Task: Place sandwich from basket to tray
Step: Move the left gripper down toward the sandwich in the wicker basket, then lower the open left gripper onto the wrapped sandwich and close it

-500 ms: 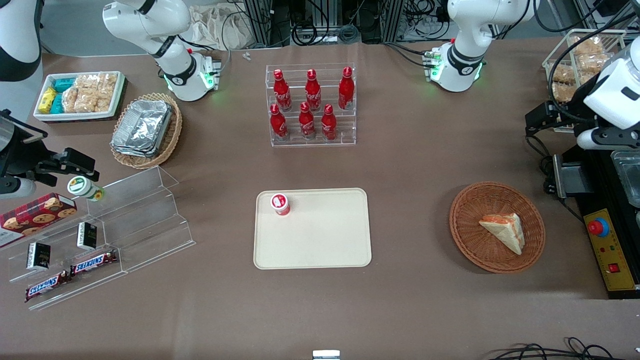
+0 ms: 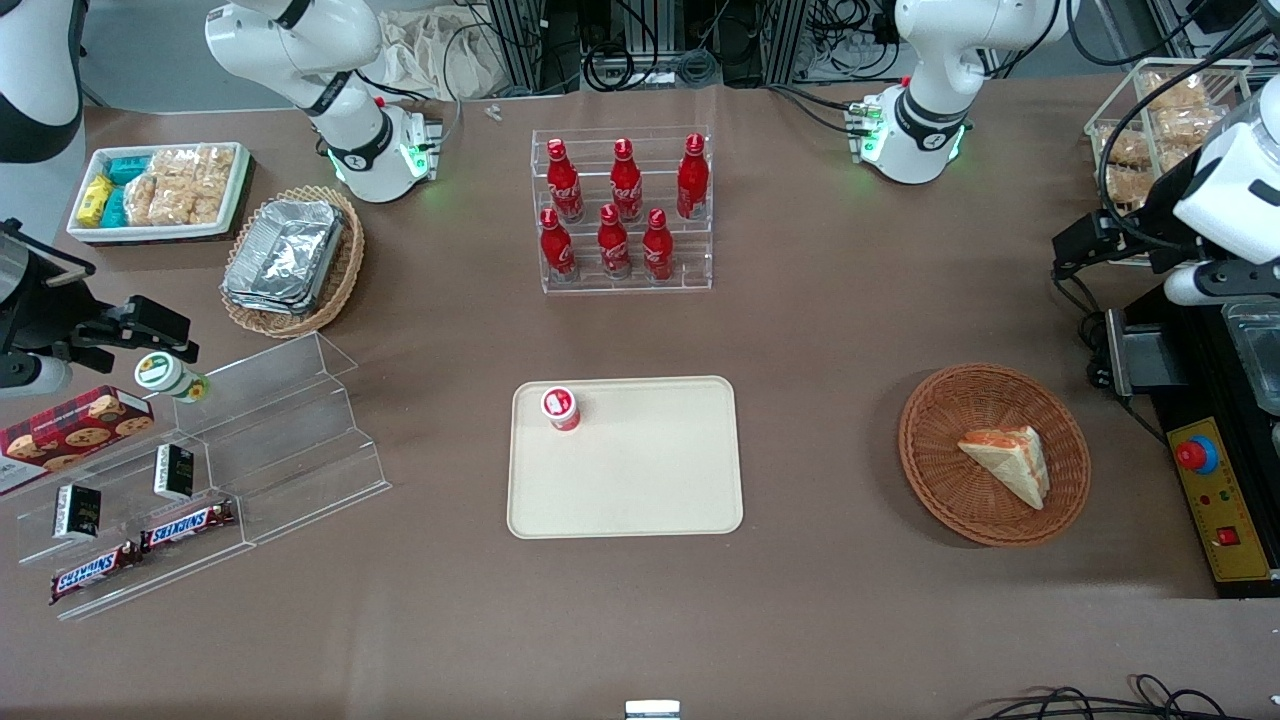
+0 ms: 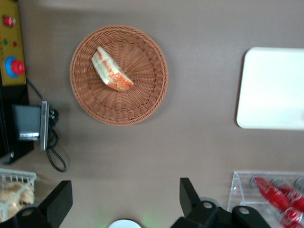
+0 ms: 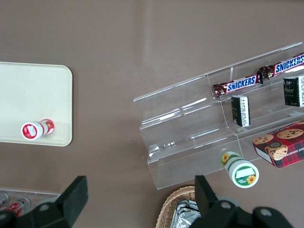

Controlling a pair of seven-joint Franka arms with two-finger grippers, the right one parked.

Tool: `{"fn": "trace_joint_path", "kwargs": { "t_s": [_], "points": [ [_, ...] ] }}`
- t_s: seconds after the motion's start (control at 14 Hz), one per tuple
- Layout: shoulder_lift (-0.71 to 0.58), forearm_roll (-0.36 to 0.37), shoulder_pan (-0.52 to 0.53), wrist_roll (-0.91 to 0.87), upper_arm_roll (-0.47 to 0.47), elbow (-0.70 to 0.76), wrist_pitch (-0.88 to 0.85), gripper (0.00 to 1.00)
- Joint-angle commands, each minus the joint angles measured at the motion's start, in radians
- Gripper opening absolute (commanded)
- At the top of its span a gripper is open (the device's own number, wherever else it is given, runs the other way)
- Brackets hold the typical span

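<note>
The sandwich (image 2: 1010, 462) lies in the round reddish-brown basket (image 2: 935, 470) toward the working arm's end of the table. Both show in the left wrist view, the sandwich (image 3: 111, 71) lying in the basket (image 3: 142, 90). The beige tray (image 2: 640, 480) sits mid-table, beside the basket, and shows in the left wrist view (image 3: 270, 90). A small red-capped cup (image 2: 561, 407) stands on the tray. My left gripper (image 2: 1068, 250) hangs above the table, farther from the front camera than the basket. Its fingers (image 3: 187, 194) are wide apart and empty.
A black control box with a red button (image 2: 1200, 455) and cables lies beside the basket at the table's end. A rack of red bottles (image 2: 622, 210) stands farther back mid-table. A wire basket of snacks (image 2: 1150, 120) sits near the left arm's base.
The left arm has hardly moved. The sandwich, basket and tray have not moved.
</note>
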Motion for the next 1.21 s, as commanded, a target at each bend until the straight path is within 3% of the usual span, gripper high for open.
{"fn": "trace_joint_path", "kwargs": {
  "t_s": [0.0,0.29,0.5,0.79,1.14],
  "points": [
    [0.018,0.021,0.005,-0.138,0.022,-0.056,0.071,1.0],
    [0.017,0.01,0.022,-0.165,0.095,-0.274,0.321,1.0],
    [0.107,0.007,0.03,-0.178,0.097,-0.318,0.429,1.0],
    [0.221,-0.07,0.031,-0.323,0.122,-0.367,0.588,1.0],
    [0.331,-0.068,0.031,-0.433,0.123,-0.482,0.869,1.0]
  ]
}}
